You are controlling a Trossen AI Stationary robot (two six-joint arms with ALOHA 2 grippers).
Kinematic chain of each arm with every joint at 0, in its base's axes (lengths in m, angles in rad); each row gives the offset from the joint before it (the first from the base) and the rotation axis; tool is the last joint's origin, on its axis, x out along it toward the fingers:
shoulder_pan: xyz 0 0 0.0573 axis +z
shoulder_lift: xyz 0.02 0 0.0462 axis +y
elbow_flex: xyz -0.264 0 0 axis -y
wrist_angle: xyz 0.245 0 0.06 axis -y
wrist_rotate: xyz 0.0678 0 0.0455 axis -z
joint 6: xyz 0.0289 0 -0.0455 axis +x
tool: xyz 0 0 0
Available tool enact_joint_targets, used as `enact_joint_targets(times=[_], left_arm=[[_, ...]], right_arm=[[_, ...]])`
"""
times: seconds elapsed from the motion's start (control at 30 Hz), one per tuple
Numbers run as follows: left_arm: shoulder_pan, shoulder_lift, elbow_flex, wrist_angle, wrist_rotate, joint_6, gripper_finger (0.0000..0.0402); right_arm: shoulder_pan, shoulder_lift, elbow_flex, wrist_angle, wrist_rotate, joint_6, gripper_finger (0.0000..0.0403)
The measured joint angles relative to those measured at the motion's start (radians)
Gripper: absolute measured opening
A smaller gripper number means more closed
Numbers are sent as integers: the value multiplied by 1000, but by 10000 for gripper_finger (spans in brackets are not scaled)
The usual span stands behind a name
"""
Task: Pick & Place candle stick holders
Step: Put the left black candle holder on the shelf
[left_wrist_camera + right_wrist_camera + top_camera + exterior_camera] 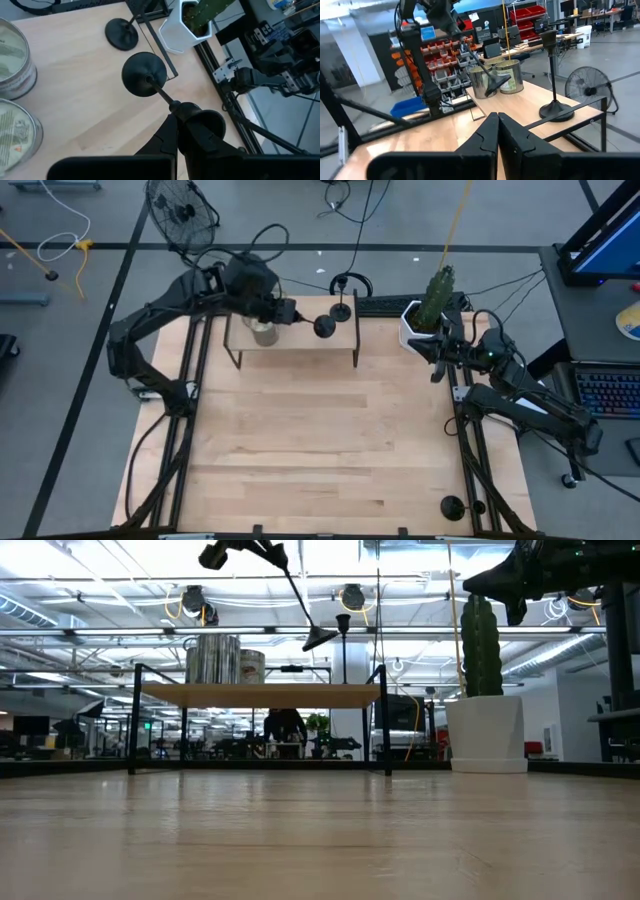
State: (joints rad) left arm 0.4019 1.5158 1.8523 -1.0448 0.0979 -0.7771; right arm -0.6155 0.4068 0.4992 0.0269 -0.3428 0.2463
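Holding one candlestick by its cup end, my left gripper is clamped shut on it above the small shelf, base tilted toward 3 o'clock. The left wrist view shows the stem running from the fingers to the round base. A second candlestick stands upright on the shelf at 1 o'clock; a third sits at the table's 5 o'clock corner. My right gripper waits closed beside the cactus pot.

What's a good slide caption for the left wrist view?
Left claw carrying a tilted candlestick above the wooden shelf.
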Motion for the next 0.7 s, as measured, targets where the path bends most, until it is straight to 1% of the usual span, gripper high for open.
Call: enact_joint_targets(times=[0.07,0.13,0.27,0.33,0.4,0.5,0.6,0.7], left_arm=[[18,5,0,0,17,17,7],[31,12,0,4,36,31,7],[48,28,-1,27,62,42,7],[54,33,-1,45,79,46,7],[55,36,1,68,91,46,7],[56,40,-1,55,94,49,7],[55,39,-1,60,95,49,7],[49,38,-1,60,95,49,7]], right_arm=[[0,11,0,29,-1,47,0],[4,33,0,74,-15,56,0],[34,131,0,222,-87,3,0],[57,191,0,304,-107,-41,0],[84,248,0,378,-107,-79,0],[123,323,6,465,-103,-123,0],[155,384,44,473,-63,-173,1],[180,435,109,469,-19,-243,12]])
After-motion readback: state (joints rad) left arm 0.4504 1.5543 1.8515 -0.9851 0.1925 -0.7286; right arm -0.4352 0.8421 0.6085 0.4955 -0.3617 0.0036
